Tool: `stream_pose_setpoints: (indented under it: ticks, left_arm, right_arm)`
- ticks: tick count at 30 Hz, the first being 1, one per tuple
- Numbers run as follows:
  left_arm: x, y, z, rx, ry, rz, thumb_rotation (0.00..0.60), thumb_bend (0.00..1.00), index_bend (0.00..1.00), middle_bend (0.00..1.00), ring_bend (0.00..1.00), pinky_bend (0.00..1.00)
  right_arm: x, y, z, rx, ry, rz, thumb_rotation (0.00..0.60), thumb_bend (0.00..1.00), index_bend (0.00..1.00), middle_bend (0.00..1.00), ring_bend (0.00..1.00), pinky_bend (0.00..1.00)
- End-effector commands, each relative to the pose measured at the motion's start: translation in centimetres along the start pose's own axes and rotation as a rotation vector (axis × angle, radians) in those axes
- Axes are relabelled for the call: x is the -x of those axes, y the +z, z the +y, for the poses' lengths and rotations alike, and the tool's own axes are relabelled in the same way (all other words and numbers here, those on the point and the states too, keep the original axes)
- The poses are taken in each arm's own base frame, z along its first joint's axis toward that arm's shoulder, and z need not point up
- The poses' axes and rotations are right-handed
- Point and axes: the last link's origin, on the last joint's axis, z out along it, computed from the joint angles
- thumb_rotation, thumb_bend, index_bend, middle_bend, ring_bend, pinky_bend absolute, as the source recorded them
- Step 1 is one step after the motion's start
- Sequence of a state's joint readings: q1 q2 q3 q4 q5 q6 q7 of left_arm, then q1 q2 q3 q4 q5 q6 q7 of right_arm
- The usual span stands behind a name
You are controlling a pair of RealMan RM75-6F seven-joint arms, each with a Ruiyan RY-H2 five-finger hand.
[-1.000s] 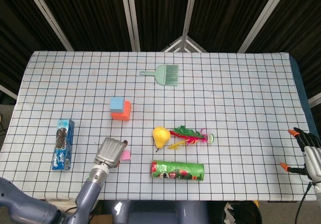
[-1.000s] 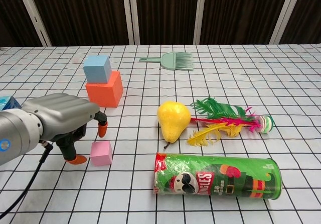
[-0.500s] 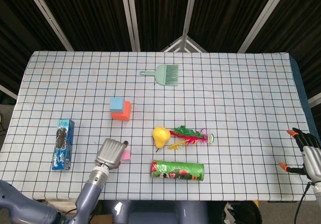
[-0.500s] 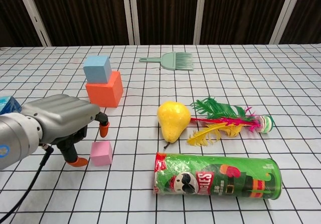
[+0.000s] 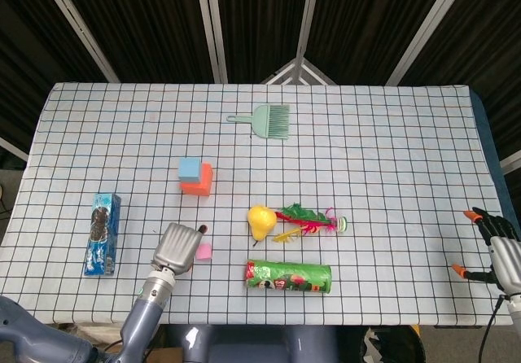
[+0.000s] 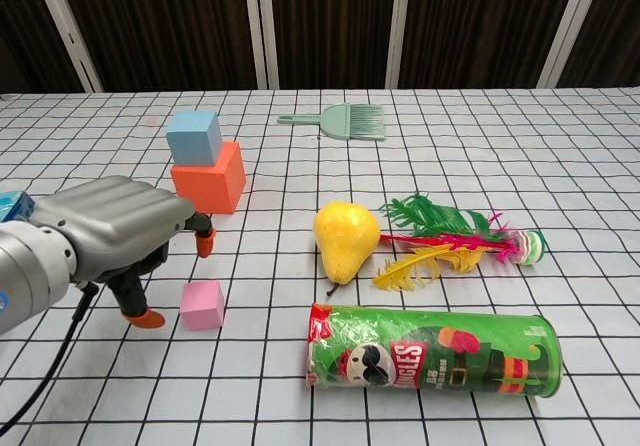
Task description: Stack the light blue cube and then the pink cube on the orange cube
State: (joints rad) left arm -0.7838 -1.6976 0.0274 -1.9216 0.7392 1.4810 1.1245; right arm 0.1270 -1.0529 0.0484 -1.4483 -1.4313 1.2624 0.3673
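Fingers (image 6: pixel 205 243) spread and empty on the left hand (image 6: pixel 110 234), poised just beside the pink cube (image 6: pixel 202 304) to pinch it, with light blue cube (image 6: pixel 194 137) already atop orange cube (image 6: pixel 208 177) beyond; right hand (image 5: pixel 498 249) idle, spread, far off.

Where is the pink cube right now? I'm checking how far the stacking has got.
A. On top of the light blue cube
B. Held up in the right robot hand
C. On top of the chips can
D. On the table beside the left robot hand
D: the pink cube sits on the table next to the left robot hand, unheld.
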Motion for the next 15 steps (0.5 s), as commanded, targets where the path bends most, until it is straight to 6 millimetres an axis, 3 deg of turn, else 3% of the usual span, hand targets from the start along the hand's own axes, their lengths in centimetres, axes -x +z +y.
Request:
stream_pose_setpoints:
  ticks: [1,15]
  left_arm:
    - [0.08,0.12,0.28,0.008,-0.002,0.01,0.6,0.16,0.31,0.91,0.77,0.88]
    - [0.02,0.42,0.62,0.022,-0.038,0.05,0.6,0.14,0.31,0.91,0.77,0.88]
  right_arm:
    - [0.07,0.04,-0.05,-0.002,-0.001,-0.003,0.6,0.15,0.14,0.09,0.1,0.05]
    - [0.26,0.36,-0.17,-0.003,0.004,-0.023,0.6,0.15,0.14,0.09,0.1,0.05]
